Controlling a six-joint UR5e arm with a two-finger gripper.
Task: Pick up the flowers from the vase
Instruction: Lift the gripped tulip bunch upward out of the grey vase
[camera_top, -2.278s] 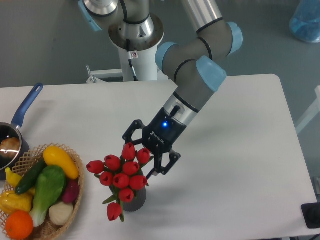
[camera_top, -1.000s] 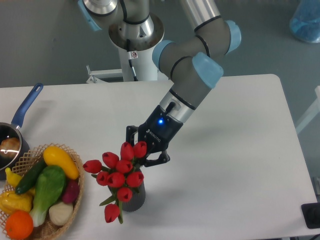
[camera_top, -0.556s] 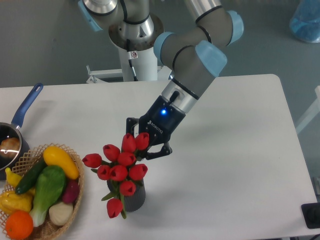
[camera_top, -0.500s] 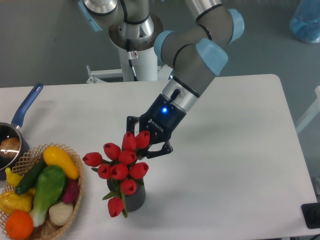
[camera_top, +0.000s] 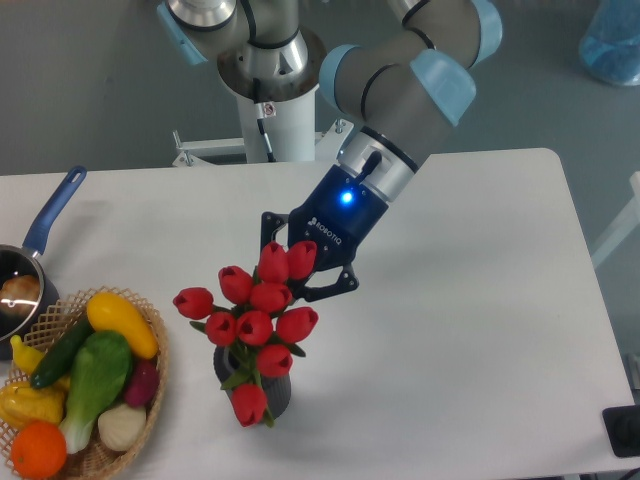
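- Gripper (camera_top: 297, 262) reaching down from the upper right, blue light lit on its body, fingers (camera_top: 335, 287) drawn in on the top of the flowers (camera_top: 258, 322), pinching the bunch among its uppermost buds.
- Red tulip heads fanned out to the left and below the grip, one bud jutting far left, another hanging low in front of the vase (camera_top: 268, 392).
- Stems and green leaves of the bunch running down to the mouth of the dark grey vase; cannot tell whether the stem ends sit inside it or just above.
- Vase upright on the white table (camera_top: 470, 300), just right of the wicker basket (camera_top: 135, 420).
- Basket filled with coloured vegetables at the lower left edge.
- Blue-handled saucepan (camera_top: 30, 260) beyond the basket, at the far left.
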